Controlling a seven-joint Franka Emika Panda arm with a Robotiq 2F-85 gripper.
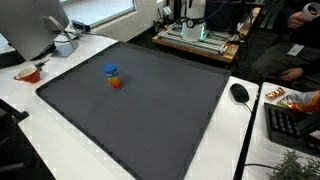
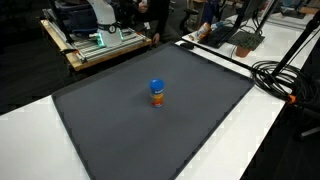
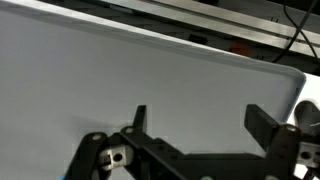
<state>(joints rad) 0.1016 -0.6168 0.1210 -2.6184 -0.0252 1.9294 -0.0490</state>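
Note:
A small orange bottle with a blue cap [image 1: 112,77] stands upright on the large dark grey mat [image 1: 150,110]. It shows in both exterior views, near the mat's middle [image 2: 157,93]. My gripper [image 3: 200,118] shows clearly only in the wrist view. Its two black fingers are spread wide apart over bare grey mat [image 3: 120,70], with nothing between them. The bottle is almost out of the wrist view. The arm is seen at the back in both exterior views.
A black mouse [image 1: 239,92] and a keyboard [image 1: 290,125] lie on the white table beside the mat. A mug [image 1: 29,73] and a monitor base [image 1: 62,42] stand at another edge. Black cables [image 2: 280,75] lie on the table. A wooden bench with equipment [image 2: 100,42] stands behind.

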